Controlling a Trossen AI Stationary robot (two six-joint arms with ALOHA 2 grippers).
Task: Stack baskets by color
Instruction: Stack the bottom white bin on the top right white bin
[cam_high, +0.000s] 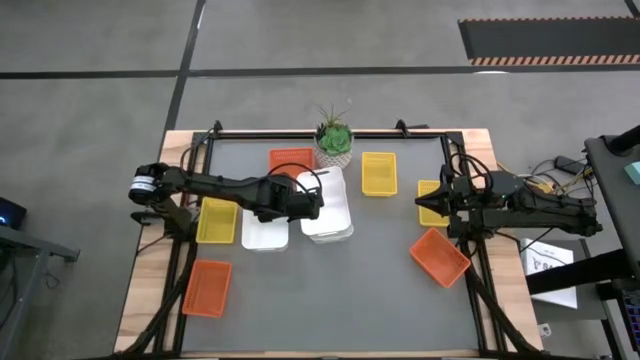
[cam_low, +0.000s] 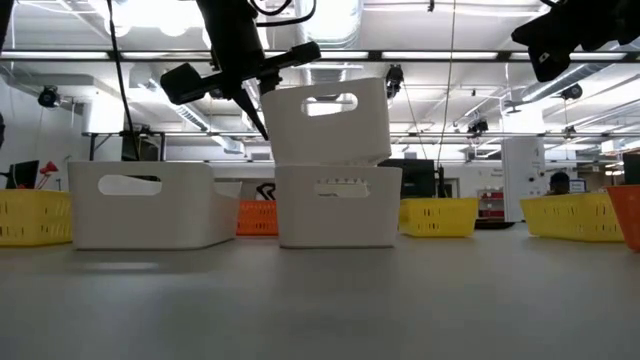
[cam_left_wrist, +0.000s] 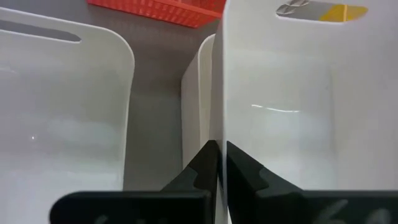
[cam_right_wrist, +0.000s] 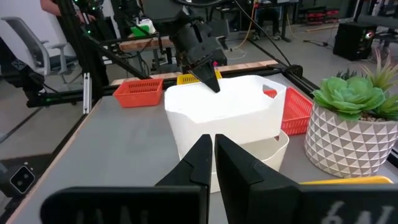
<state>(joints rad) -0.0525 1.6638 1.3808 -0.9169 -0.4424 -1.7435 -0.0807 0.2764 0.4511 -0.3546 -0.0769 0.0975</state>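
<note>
A white basket (cam_low: 325, 120) hangs slightly tilted over a second white basket (cam_low: 338, 205) at the table's middle, its bottom at that one's rim; whether they touch, I cannot tell. My left gripper (cam_high: 316, 207) reaches in from the left and is shut on the upper basket's wall. A third white basket (cam_high: 265, 228) stands just left of the pair. My right gripper (cam_high: 420, 205) waits shut at the right side, raised above the table and touching nothing. My left gripper pinches the upper white basket's left long wall (cam_left_wrist: 217, 118) at its rim, about midway along. One finger (cam_left_wrist: 249, 174) is inside the basket and the other (cam_left_wrist: 196, 171) outside. The fingers slant down from the table's left. The basket hangs slightly tilted.
Yellow baskets stand at the left (cam_high: 217, 220), the far middle (cam_high: 378, 173) and under my right gripper (cam_high: 432, 190). Orange baskets lie at the far side (cam_high: 291, 158), near left (cam_high: 207, 288) and near right (cam_high: 440, 256). A potted plant (cam_high: 334, 140) stands at the far edge.
</note>
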